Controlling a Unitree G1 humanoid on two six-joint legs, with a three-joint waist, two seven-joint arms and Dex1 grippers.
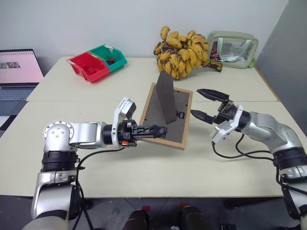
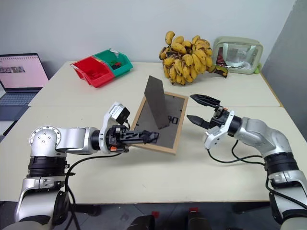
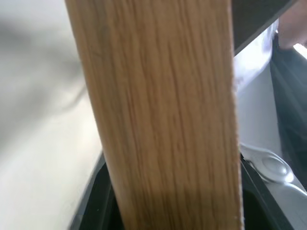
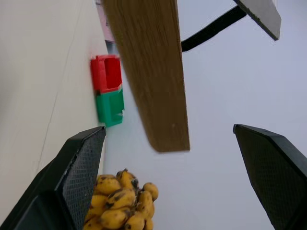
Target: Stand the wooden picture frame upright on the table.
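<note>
Near the bench [image 1: 144, 172] centre, left gripper [image 1: 160, 130] fingers grasp the tilted wooden picture frame [image 1: 178, 103]; right gripper [image 1: 204, 104] fingers spread just right

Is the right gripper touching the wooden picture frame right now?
Apart. The left eye view shows bare table between the open right gripper and the wooden picture frame.

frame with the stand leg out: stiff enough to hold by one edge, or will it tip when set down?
Probably stiff: the wooden picture frame keeps flat while the left pincer clamps just its near edge. Likely light, since that edge grip holds it tilted off the table. It may tip easily: the stand leg is one thin panel, so the footing looks narrow. The right pincer waits open beside it.
</note>
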